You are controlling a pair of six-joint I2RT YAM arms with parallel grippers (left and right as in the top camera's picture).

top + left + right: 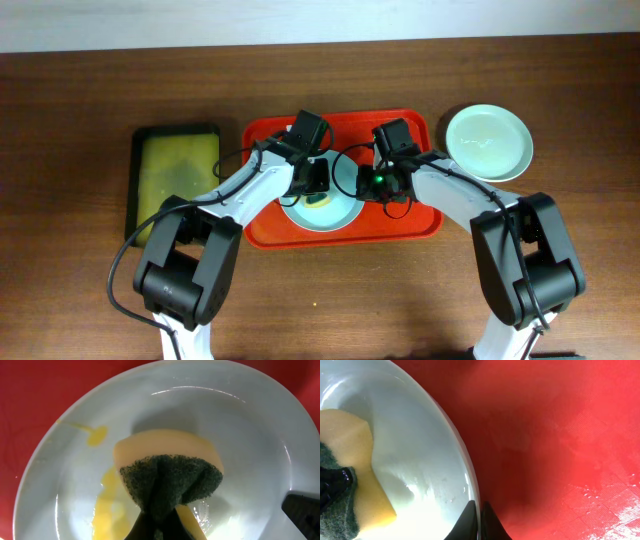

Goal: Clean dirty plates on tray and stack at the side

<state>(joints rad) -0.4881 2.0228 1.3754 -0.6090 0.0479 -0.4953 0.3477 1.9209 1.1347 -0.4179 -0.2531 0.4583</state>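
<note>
A pale mint-blue plate [322, 210] lies on the red tray [268, 226]. My left gripper [318, 180] is shut on a yellow sponge with a green scouring side [170, 472] and presses it onto the plate [250, 425], beside yellow smears [107, 505]. My right gripper [478, 522] is shut on the plate's rim [465, 460], one finger inside and one outside, over the tray [560, 435]. The sponge also shows in the right wrist view [355, 465]. A second mint plate [488, 142] sits on the table right of the tray. I see no white plate.
A smaller black-rimmed yellow-green tray [176, 170] lies left of the red tray. The brown wooden table [80, 280] runs all around. The two arms meet over the middle of the red tray.
</note>
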